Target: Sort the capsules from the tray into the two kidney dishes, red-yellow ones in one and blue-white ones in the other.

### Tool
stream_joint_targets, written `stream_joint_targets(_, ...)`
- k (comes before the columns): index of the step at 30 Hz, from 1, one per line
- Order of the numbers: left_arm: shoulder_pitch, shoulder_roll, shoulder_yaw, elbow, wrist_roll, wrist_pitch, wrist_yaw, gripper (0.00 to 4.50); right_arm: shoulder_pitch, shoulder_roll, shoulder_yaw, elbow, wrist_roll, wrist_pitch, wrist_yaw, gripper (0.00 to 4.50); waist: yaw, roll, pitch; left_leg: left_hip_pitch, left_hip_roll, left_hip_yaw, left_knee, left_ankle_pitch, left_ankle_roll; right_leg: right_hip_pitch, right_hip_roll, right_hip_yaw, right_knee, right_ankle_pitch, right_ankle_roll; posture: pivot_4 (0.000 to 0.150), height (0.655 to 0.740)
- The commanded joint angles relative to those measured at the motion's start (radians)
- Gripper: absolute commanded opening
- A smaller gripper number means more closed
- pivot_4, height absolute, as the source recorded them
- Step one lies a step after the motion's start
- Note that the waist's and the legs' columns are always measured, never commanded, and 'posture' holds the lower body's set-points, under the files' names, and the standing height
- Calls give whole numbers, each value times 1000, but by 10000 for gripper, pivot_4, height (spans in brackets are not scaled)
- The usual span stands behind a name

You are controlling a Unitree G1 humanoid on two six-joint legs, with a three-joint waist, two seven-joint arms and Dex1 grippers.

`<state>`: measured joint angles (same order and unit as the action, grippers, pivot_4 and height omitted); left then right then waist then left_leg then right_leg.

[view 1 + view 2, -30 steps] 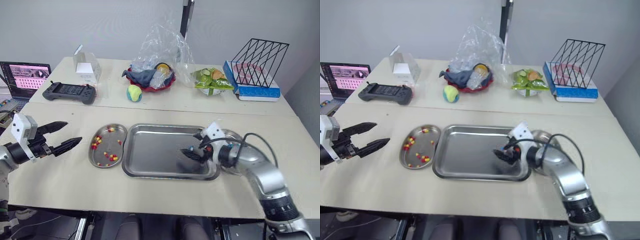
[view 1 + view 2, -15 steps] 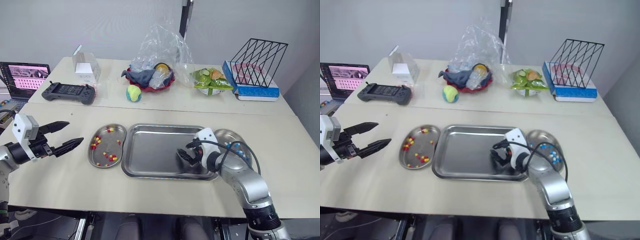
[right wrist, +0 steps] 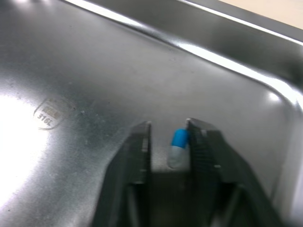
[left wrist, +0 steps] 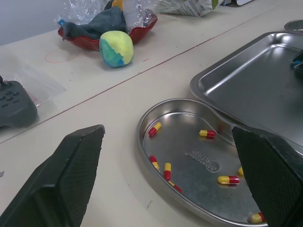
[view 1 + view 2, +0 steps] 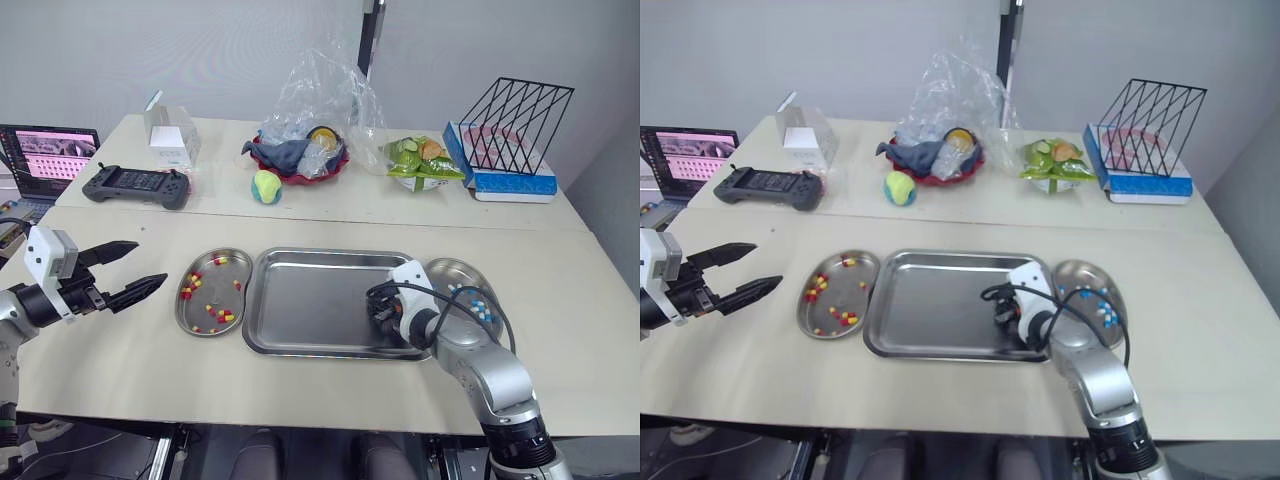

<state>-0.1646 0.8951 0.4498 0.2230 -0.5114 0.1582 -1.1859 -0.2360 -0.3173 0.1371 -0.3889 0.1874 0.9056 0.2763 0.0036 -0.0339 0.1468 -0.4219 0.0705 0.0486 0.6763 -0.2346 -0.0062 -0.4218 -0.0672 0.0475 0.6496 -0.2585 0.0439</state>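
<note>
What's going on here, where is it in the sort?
The robot is sorting capsules. Its right hand is down at the right end of the tray, fingers slightly apart around a blue-white capsule, not clamped on it. The right dish beside it holds blue-white pills; the left dish holds red-yellow pills. The left hand hangs open over the table, left of that dish.

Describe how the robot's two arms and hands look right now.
Left hand: white boxy wrist block, two long black tapering fingers. Right hand: white wrist block, black fingers, on a rounded silver-grey arm with looping black cables and a black ribbed ring.
</note>
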Motion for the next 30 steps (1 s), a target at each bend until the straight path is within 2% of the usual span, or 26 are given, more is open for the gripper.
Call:
stream_joint_targets(1, 0, 3, 13, -27, -7, -8, 8, 45000, -15, -11, -17, -5, 11, -21, 28, 388, -1, 0, 0, 0, 0, 0, 0, 0, 0, 0, 0, 0, 0, 0, 0, 1500, 7334)
stream_joint_targets(10, 5, -3, 14, -32, -10, -7, 14, 45000, -94, -55, -142, 5, 168, -57, 204, 388, -3, 0, 0, 0, 0, 0, 0, 0, 0, 0, 0, 0, 0, 0, 0, 1500, 7334)
stream_joint_targets(15, 0, -9, 17, -27, -6, -22, 21, 45000, -167, -208, -232, 99, 163, -108, 285, 388, -2, 0, 0, 0, 0, 0, 0, 0, 0, 0, 0, 0, 0, 0, 0, 1500, 7334)
stream_joint_targets(19, 1, -15, 17, -18, -4, -29, 24, 45000, -136, -380, -318, 240, 158, -198, 407, 388, 9, 0, 0, -1, -1, 0, 0, 0, 0, 0, -1, 0, -2, 0, 0, 1500, 7334)
stream_joint_targets(30, 0, -15, 13, 9, 14, -48, 35, 45000, -10, -499, -364, 339, 172, -293, 561, 388, -8, 0, 0, 0, 0, 0, -1, 0, 0, 0, 1, 1, -1, 0, 0, 1500, 7334)
